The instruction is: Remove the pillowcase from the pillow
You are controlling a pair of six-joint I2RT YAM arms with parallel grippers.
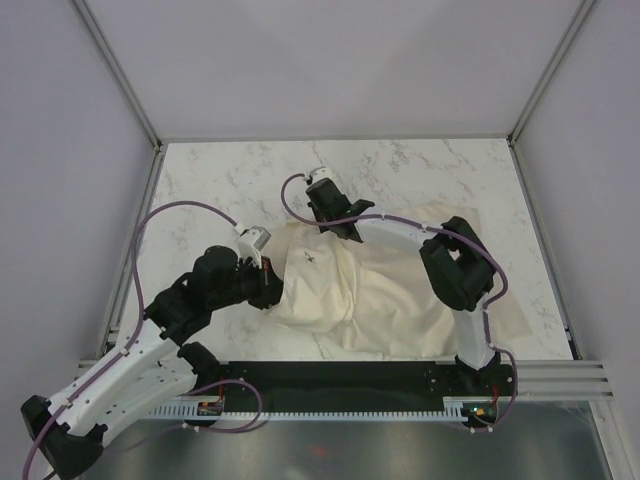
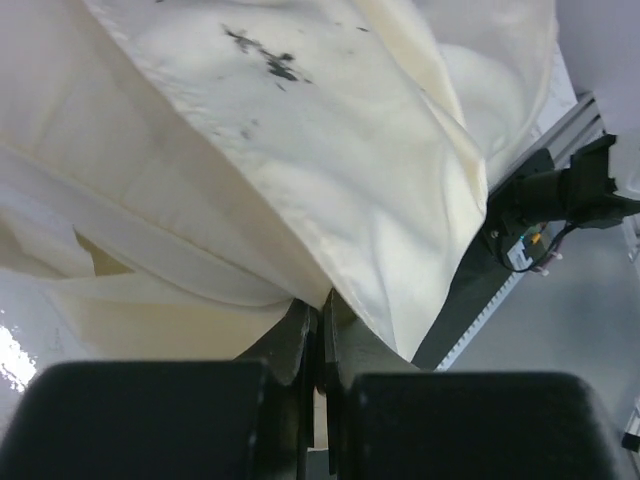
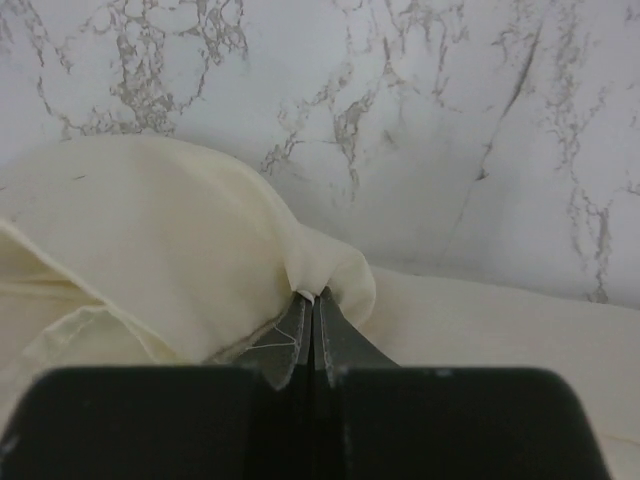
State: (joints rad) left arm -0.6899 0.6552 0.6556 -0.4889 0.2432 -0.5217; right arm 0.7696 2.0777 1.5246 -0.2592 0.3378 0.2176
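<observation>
The pillowcase point(image 1: 315, 280), limp pale cream cloth with a small dark mark, lies bunched at the table's middle. A flatter cream-beige part that looks like the pillow point(image 1: 508, 312) reaches out to the right, partly under the right arm. My left gripper point(image 1: 270, 292) is at the cloth's left end, shut on a fold of the pillowcase point(image 2: 300, 180), which drapes over the left gripper point(image 2: 322, 308) in the left wrist view. At the far edge my right gripper point(image 1: 348, 234) is also shut. The right wrist view shows this gripper point(image 3: 313, 300) pinching a small tuck of the pillowcase point(image 3: 180, 240).
The white marble table point(image 1: 420, 175) stretches beyond the cloth to the back and left. A black rail point(image 1: 340, 385) with the arm bases runs along the near edge. Metal frame posts point(image 1: 150, 140) and grey walls close in the sides.
</observation>
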